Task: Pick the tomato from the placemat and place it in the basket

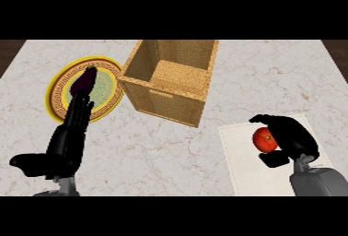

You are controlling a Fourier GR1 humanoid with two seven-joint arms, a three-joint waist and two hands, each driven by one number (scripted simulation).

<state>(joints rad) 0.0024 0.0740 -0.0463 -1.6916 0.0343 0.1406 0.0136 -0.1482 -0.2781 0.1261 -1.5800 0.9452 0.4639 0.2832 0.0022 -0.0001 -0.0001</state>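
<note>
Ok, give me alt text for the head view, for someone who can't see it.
The right hand curls round a red tomato above a white placemat. A wicker basket stands at centre; the left hand lies open toward a yellow-rimmed plate.

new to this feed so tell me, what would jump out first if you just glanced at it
The red tomato stands out first, with the right hand curled round it over the white placemat at lower right. Next is the tall woven basket at top centre, with the left hand stretched flat toward a gold-rimmed plate beside it.

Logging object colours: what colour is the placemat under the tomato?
Plain off-white placemat; head view shows it best, under the red tomato.
</note>
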